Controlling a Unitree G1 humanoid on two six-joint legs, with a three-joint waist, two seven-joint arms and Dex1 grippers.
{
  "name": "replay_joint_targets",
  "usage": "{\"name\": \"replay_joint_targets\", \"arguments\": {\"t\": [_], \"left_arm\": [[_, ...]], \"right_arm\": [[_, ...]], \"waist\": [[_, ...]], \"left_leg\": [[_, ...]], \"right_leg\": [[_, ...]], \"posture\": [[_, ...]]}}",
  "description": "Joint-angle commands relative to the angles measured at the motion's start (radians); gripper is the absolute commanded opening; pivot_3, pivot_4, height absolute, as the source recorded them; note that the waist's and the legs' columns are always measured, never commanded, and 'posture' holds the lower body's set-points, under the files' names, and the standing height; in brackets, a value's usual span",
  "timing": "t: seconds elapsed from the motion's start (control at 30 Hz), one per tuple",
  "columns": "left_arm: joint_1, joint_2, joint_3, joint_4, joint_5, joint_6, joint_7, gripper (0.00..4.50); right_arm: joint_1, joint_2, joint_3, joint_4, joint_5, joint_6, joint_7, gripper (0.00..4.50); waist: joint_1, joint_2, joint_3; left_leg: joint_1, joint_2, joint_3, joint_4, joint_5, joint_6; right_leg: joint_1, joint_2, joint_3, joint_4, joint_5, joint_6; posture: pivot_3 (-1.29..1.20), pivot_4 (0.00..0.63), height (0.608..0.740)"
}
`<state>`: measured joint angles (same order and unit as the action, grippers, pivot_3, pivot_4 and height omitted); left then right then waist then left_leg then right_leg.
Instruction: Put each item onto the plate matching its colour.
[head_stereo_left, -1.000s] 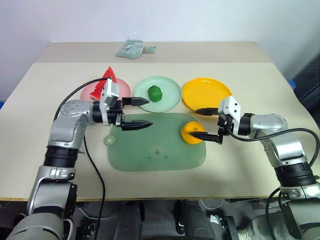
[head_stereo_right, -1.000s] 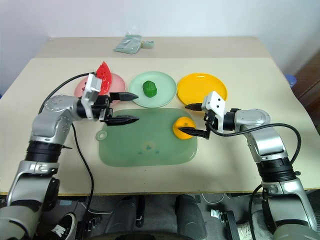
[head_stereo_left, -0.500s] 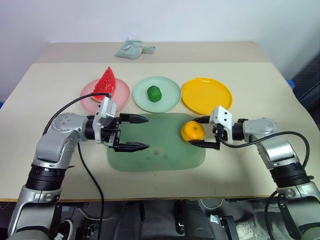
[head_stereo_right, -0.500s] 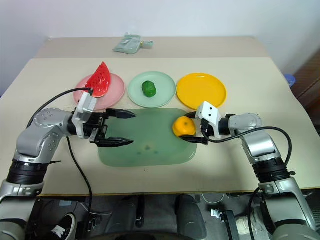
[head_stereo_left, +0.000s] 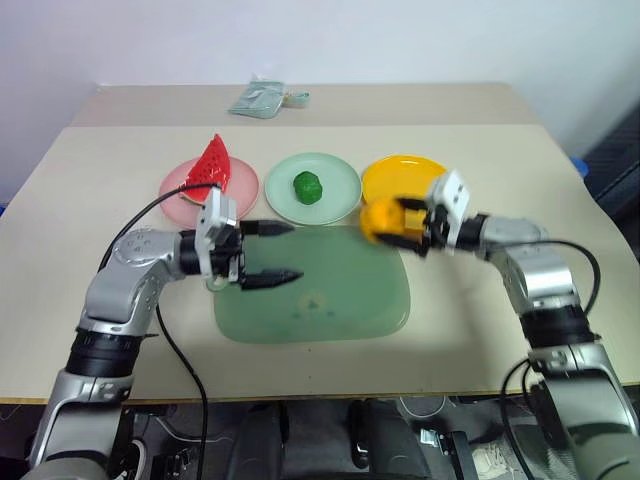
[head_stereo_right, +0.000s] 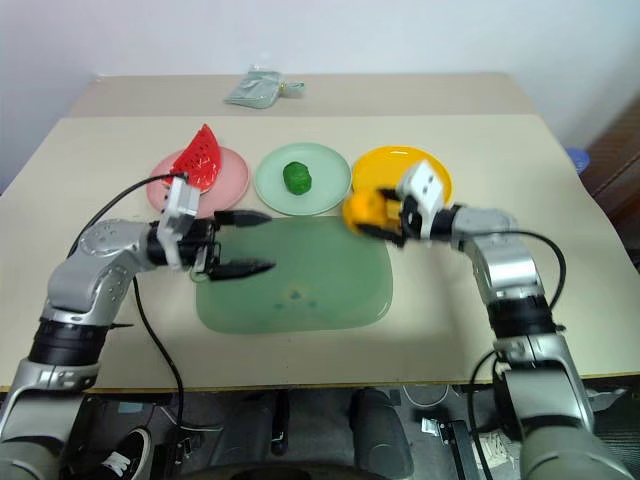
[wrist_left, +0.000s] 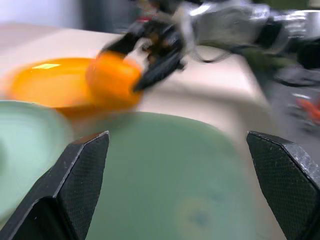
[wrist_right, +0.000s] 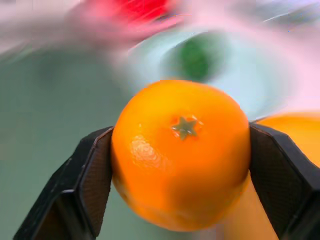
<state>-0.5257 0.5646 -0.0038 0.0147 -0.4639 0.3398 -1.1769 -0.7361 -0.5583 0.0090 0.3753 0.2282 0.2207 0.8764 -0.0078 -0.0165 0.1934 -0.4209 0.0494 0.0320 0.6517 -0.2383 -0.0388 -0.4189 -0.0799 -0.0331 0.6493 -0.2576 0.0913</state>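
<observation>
while gripped, orange (wrist_right: 181, 154) round, glossy, star-marked.

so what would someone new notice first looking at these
Probably the orange, clamped in the right end effector and held at the near edge of the yellow plate. Next, the red watermelon wedge on the pink plate and the dark green lump on the mint plate at the back. The left end effector hangs open over the green cutting board.
</observation>
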Motion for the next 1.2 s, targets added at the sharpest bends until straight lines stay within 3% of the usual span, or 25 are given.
{"name": "replay_joint_targets", "arguments": {"t": [0.03,0.23,0.3,0.33,0.73,0.9,1.07,1.2], "left_arm": [[-0.014,-0.031,0.012,0.010,0.019,-0.036,0.061,4.50],[-0.021,-0.081,0.004,0.009,0.035,-0.035,0.144,4.50],[-0.013,-0.082,-0.003,-0.001,0.035,-0.034,0.141,4.50],[-0.010,-0.082,-0.003,-0.006,0.034,-0.034,0.139,4.50],[-0.010,-0.063,0.024,0.024,0.013,-0.067,0.088,4.50],[-0.016,-0.047,0.027,0.013,0.005,-0.085,0.041,4.50],[-0.021,0.015,0.054,0.010,-0.034,-0.083,-0.034,4.50],[0.013,0.064,0.080,-0.017,-0.092,-0.043,-0.092,4.50]], "right_arm": [[-0.035,0.012,-0.020,0.110,-0.068,-0.058,-0.112,3.32],[-0.084,0.028,-0.010,0.264,-0.132,-0.091,-0.192,3.32],[-0.084,0.032,-0.006,0.271,-0.128,-0.092,-0.167,4.33],[-0.085,0.035,-0.006,0.265,-0.129,-0.102,-0.171,4.49],[-0.102,0.064,-0.128,0.146,-0.002,-0.289,-0.144,4.49],[0.004,0.055,-0.124,-0.050,0.107,-0.277,0.018,4.49],[0.179,-0.023,-0.087,-0.304,0.262,-0.079,0.222,4.49],[0.290,-0.078,-0.066,-0.414,0.244,-0.089,0.282,4.49]], "waist": [[0.001,0.000,0.000],[-0.005,0.000,0.000],[-0.009,0.000,0.000],[-0.009,0.000,0.000],[-0.003,0.000,0.000],[-0.003,0.000,0.000],[-0.002,0.000,0.000],[-0.002,0.000,0.000]], "left_leg": [[0.000,0.000,0.000,-0.001,0.000,0.000],[-0.003,0.000,0.001,0.000,0.000,0.000],[-0.002,0.000,0.001,0.000,0.000,0.000],[-0.002,0.000,0.001,0.000,0.000,0.000],[-0.002,0.000,0.001,0.000,0.000,0.000],[-0.002,0.000,0.001,0.000,0.000,0.000],[-0.002,0.000,0.001,0.000,0.000,0.000],[-0.002,0.000,0.001,0.000,0.000,0.000]], "right_leg": [[0.000,0.000,0.000,-0.001,0.000,0.000],[-0.002,-0.001,0.000,0.000,0.000,0.000],[-0.003,0.000,0.000,0.001,0.000,0.000],[-0.003,0.000,0.001,0.001,0.000,0.000],[-0.003,0.000,0.001,0.000,0.000,0.000],[-0.003,0.000,0.001,0.000,0.000,0.000],[-0.003,-0.001,0.001,0.001,0.000,0.000],[-0.002,0.000,0.000,0.001,0.000,0.000]], "posture": [[0.00,0.150,0.740],[0.00,0.150,0.740],[0.00,0.150,0.740],[0.00,0.150,0.740],[0.00,0.150,0.740],[0.00,0.150,0.740],[0.00,0.150,0.740],[0.00,0.150,0.740]]}}
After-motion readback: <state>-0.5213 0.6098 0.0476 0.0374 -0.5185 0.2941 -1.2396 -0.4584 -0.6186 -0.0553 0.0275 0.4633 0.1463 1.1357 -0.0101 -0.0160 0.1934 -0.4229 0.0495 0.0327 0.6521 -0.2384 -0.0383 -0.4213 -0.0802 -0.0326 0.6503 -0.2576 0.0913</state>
